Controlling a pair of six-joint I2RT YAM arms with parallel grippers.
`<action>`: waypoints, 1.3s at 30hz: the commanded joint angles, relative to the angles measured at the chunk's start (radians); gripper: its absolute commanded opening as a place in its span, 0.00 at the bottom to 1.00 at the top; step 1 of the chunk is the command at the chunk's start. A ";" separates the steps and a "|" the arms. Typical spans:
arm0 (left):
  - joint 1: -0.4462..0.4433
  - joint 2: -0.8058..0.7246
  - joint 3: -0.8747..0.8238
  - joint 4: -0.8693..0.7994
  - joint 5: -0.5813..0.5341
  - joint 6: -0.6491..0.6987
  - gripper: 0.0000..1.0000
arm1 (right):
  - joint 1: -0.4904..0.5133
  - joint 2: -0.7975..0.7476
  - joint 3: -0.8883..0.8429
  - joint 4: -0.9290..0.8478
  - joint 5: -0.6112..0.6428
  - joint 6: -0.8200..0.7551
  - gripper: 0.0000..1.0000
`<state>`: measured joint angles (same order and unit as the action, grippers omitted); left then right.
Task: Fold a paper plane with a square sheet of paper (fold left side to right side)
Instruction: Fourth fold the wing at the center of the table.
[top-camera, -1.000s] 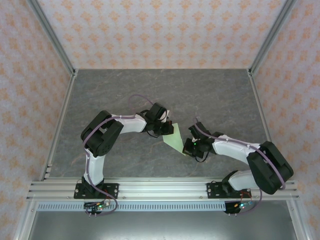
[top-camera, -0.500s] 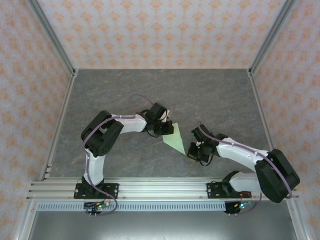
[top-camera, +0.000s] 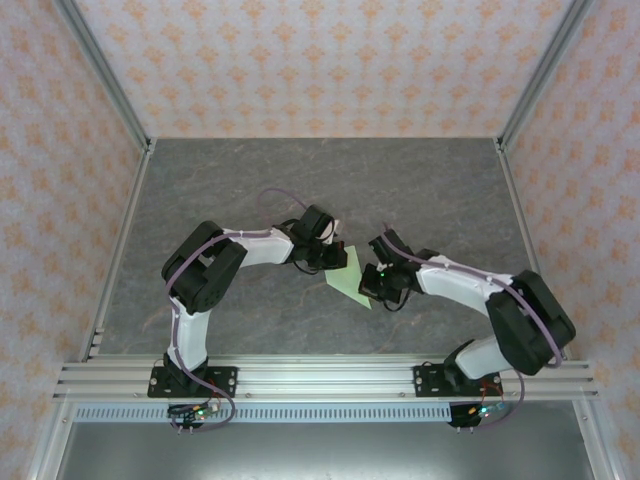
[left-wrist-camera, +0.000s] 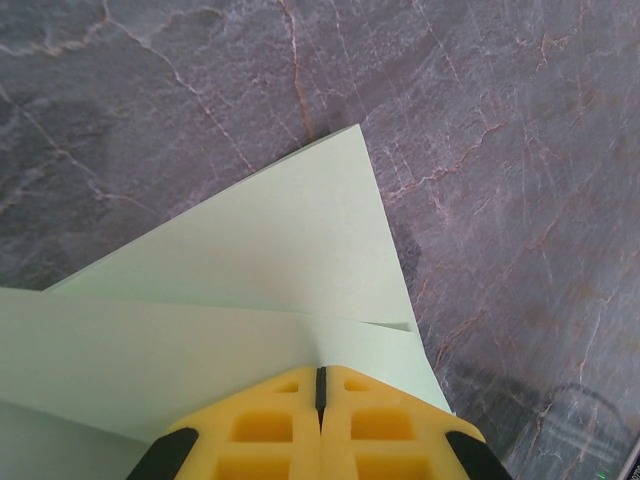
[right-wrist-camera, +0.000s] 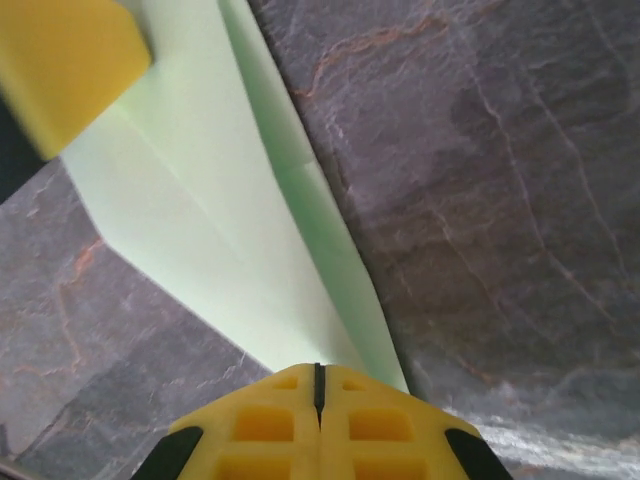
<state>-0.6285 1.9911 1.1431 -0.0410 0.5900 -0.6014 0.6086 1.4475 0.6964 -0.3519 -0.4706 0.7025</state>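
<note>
While both pairs of jaws are clenched tight, my right gripper (right-wrist-camera: 318, 372) sits on the narrow point of the folded green paper (right-wrist-camera: 215, 215). Its long crease runs away toward the left gripper (left-wrist-camera: 320, 375), which presses the wide end onto the table (left-wrist-camera: 500, 150).

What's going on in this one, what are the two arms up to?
Both arms are working on a pale green sheet of paper in the middle of the grey table. It is already creased into a pointed, layered shape, not a flat square. The left pincer, shut, sits at its wide end and the right pincer, also shut, sits at its narrow tip. Both appear to be pressing the folds flat.
</note>
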 joint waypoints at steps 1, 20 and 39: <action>0.012 0.012 -0.003 -0.066 -0.078 0.017 0.00 | 0.005 0.044 0.012 0.019 0.018 -0.011 0.00; -0.078 -0.142 -0.049 -0.016 0.025 -0.031 0.00 | 0.005 0.056 -0.122 0.018 0.044 0.001 0.00; -0.123 -0.042 -0.103 0.107 0.077 -0.097 0.00 | 0.005 0.076 -0.133 0.018 0.046 -0.004 0.00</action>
<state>-0.7467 1.9266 1.0592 0.0307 0.6510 -0.6846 0.6083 1.4559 0.6189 -0.2436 -0.4706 0.7063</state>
